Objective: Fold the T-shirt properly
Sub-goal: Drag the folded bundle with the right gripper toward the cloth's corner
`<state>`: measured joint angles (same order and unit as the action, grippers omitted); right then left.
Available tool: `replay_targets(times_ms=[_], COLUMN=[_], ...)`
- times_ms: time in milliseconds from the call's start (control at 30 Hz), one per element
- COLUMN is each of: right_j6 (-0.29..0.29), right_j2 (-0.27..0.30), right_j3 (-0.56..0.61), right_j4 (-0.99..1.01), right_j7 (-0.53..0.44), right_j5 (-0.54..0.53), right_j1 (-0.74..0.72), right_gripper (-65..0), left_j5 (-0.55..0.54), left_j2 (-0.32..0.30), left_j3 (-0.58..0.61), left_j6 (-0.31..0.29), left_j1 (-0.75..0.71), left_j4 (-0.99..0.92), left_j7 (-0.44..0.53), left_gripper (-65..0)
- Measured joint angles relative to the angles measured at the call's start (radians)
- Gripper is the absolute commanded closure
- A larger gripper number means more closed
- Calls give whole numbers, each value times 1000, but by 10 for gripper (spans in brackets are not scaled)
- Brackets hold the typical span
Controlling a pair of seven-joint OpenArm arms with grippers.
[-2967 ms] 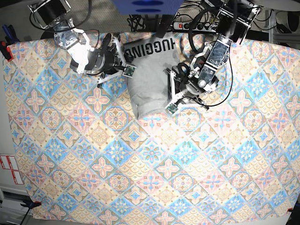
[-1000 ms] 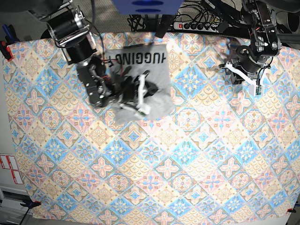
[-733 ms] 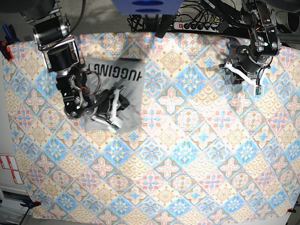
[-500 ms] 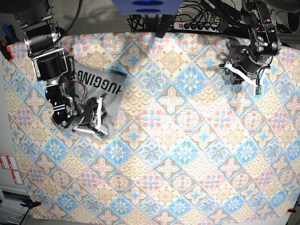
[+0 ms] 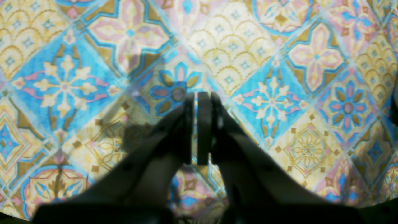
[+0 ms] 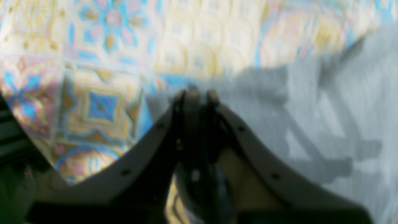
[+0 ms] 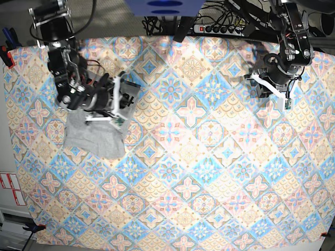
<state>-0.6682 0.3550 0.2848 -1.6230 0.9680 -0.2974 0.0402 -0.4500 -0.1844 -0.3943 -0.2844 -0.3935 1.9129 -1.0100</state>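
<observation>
On the left side of the base view, the T-shirt [image 7: 94, 136] lies as a small grey bundle on the patterned tablecloth [image 7: 199, 172], near the left edge and well apart from the centre. Part of the black lettering shows on it here, at the upper right; the rest of the visible face is plain grey. Its outline is roughly a rectangle, with the lower corner a little uneven.

Just above it the right gripper [image 7: 119, 102] hangs over the upper part of the bundle. In the right wrist view, which is blurred, the right gripper [image 6: 196, 93] has its jaws almost together, over the edge of the grey cloth [image 6: 311, 118]. Whether a thin layer of fabric is pinched between them I cannot tell.

Further right, near the far edge of the tablecloth, the left gripper [image 7: 272, 89] stays away from the shirt. The left wrist view shows the left gripper [image 5: 198, 124] fully closed and empty, with only tablecloth under it.

My judgement is that the folding is nearly finished: the shirt is compact already. What remains seems to be to let go, if anything is held, and perhaps to straighten the lower edge.
</observation>
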Motion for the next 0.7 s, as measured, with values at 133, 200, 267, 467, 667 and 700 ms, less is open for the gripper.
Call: replay_targets(times_ms=[133, 200, 267, 467, 667, 700], right_j6=[8, 6, 6, -3, -24, -37], right_j2=[7, -3, -3, 0, 11, 19], right_j3=[-88, -106, -114, -119, -122, -119], right_j4=[7, 51, 108, 240, 337, 349], right_j7=[-6, -14, -31, -129, -184, -184], right_j5=[1, -5, -21, -62, -108, -108], right_j1=[71, 79, 72, 57, 34, 25], right_gripper=[-45, -45, -45, -45, -45, -45], left_j5=[4, 16, 3, 12, 11, 11], left_j2=[-1, -1, 0, 0, -2, -2], left_j3=[7, 40, 59, 59, 58, 58], left_j6=[3, 3, -1, 3, 3, 3], left_j1=[0, 15, 31, 27, 32, 31], left_j4=[0, -1, -2, -2, -2, -2], left_j7=[-3, -5, -4, -6, -3, -3], left_gripper=[0, 0, 0, 0, 0, 0])
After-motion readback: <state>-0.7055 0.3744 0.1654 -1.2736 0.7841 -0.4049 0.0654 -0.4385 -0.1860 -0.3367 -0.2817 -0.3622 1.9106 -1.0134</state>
